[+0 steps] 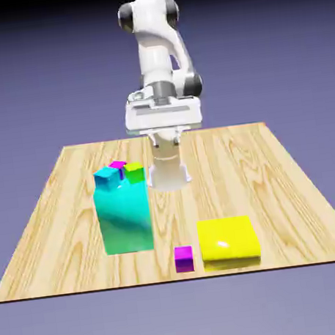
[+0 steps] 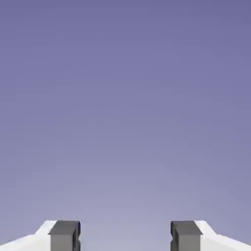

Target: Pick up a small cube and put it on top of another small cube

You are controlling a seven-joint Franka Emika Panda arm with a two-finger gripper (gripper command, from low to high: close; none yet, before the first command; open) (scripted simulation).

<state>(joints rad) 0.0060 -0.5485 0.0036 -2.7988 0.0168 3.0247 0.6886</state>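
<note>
A small magenta cube (image 1: pixel 184 258) with darker purple sides lies on the wooden table (image 1: pixel 65 212) near its front edge, just left of a flat yellow block (image 1: pixel 228 242). A second small magenta cube (image 1: pixel 118 165) sits on top of a tall cyan block (image 1: pixel 124 218), between a small cyan cube (image 1: pixel 107 178) and a small green cube (image 1: pixel 134 171). My gripper (image 1: pixel 165 137) hangs high over the table's far middle, well away from every cube. In the hand view my gripper (image 2: pixel 125 238) is open, with only the backdrop between its grey fingertips (image 2: pixel 64 235).
The tall cyan block stands left of centre and rises well above the table. The flat yellow block lies low at the front, right of the magenta cube. The robot's white base (image 1: pixel 168 172) stands behind the tall block.
</note>
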